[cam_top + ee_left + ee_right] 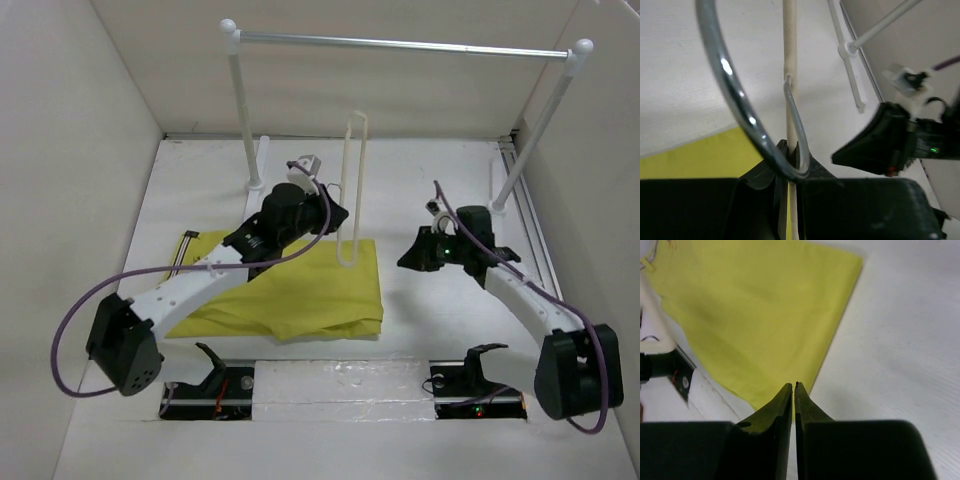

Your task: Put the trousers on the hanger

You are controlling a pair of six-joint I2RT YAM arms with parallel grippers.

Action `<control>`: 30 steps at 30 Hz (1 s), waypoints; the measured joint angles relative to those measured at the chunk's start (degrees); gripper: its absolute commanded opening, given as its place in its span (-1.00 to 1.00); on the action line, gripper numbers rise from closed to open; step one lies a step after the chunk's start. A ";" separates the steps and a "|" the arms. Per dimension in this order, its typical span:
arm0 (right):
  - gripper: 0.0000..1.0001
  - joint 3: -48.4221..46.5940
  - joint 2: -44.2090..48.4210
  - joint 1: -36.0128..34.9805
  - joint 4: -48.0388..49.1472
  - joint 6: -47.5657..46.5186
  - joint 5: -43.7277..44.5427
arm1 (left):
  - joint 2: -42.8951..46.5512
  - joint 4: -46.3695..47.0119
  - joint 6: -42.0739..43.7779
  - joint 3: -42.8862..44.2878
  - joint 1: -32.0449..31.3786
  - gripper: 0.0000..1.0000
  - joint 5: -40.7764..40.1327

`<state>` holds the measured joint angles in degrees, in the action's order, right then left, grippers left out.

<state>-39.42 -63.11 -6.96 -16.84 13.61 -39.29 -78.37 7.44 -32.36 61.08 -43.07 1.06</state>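
Note:
The mustard-yellow trousers (300,290) lie folded flat on the table, between the arms. The cream-white hanger (353,180) stands upright and edge-on, its lower end in the air above the trousers' far right part. My left gripper (335,222) is shut on the hanger near its wire hook. In the left wrist view the cream bar (789,60) passes between my jaws (790,150) and the shiny hook (735,95) loops over them. My right gripper (412,255) is shut and empty, to the right of the trousers. In the right wrist view its tips (794,386) hover over the trousers' edge (755,315).
A metal rail (400,45) on two white posts (245,110) spans the back of the table. White walls close in the left, right and back sides. The right arm's black wrist (890,145) shows close by in the left wrist view.

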 measured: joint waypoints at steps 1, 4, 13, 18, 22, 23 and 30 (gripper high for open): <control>-0.52 0.57 -2.08 -1.92 1.18 0.22 0.35 | 2.40 -0.02 -0.35 -1.86 -0.02 -1.00 0.70; 0.27 2.23 -7.89 -7.85 5.40 1.86 0.98 | 8.76 -0.35 -1.57 -7.19 -0.11 -1.00 2.12; 0.34 5.84 -17.84 -16.17 17.86 7.26 3.56 | 22.23 -6.47 -5.70 -20.04 -0.22 -1.00 4.48; 0.18 8.46 -17.73 -16.74 19.74 8.76 5.57 | 23.96 -8.57 -7.23 -21.77 -0.22 -1.00 5.03; -0.25 6.99 -12.96 -18.53 15.12 7.91 9.25 | 23.12 -7.80 -8.22 -21.73 -0.22 -1.00 6.34; -0.36 5.22 -11.08 -19.56 12.68 7.32 10.45 | 22.58 -7.15 -8.70 -21.73 -0.22 -1.00 6.69; 0.01 -2.29 -0.85 -19.15 6.16 3.19 15.26 | 14.10 0.26 -15.52 -21.75 -1.42 -1.00 10.10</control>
<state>-41.71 -63.96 -26.11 -10.68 16.80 -24.03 -64.27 7.70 -47.88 39.33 -44.49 11.16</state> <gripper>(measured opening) 0.476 0.021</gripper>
